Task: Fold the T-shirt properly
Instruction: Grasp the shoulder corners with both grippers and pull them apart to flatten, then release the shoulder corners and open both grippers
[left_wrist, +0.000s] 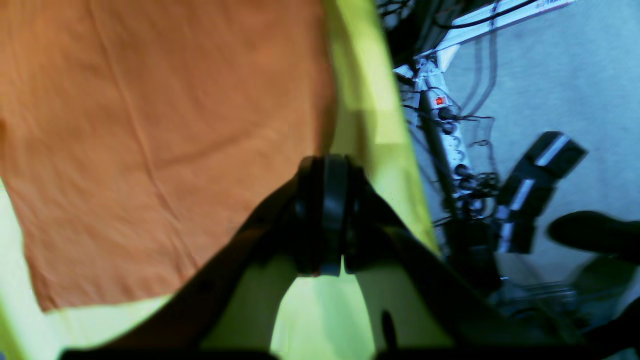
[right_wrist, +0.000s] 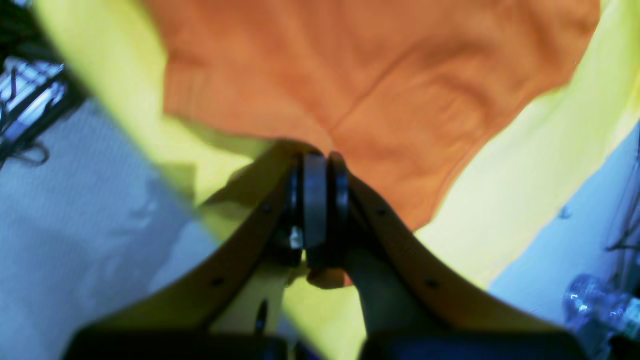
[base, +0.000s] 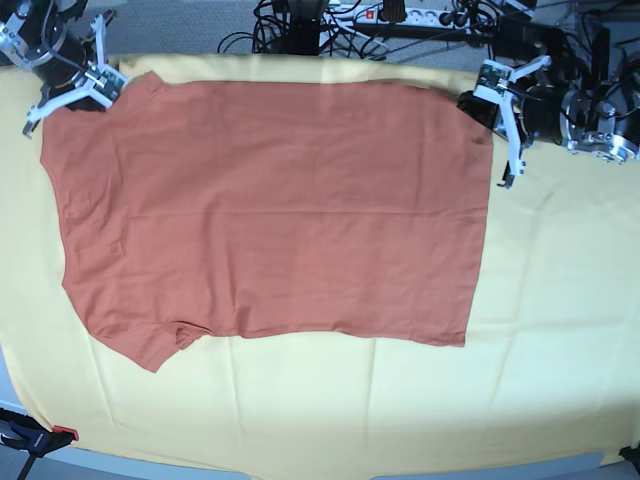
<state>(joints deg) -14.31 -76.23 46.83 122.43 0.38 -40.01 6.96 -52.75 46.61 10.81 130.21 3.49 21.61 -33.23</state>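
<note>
Behind T-shirt (base: 270, 210), power strip (base: 385, 14), cables (base: 290, 25), yellow cloth (base: 400, 400) beneath.

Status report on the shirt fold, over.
Left gripper and right gripper shut, pinching far corners of the T-shirt. Shirt's far edge lifted, near part on yellow cloth. Nothing obstructing.

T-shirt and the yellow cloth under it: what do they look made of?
T-shirt: looks like soft matte knit, likely cotton jersey; it lies limp with fine shallow creases. Yellow cloth: smooth matte fabric, fibre unclear; it drapes over the table edge with soft fold lines.
</note>
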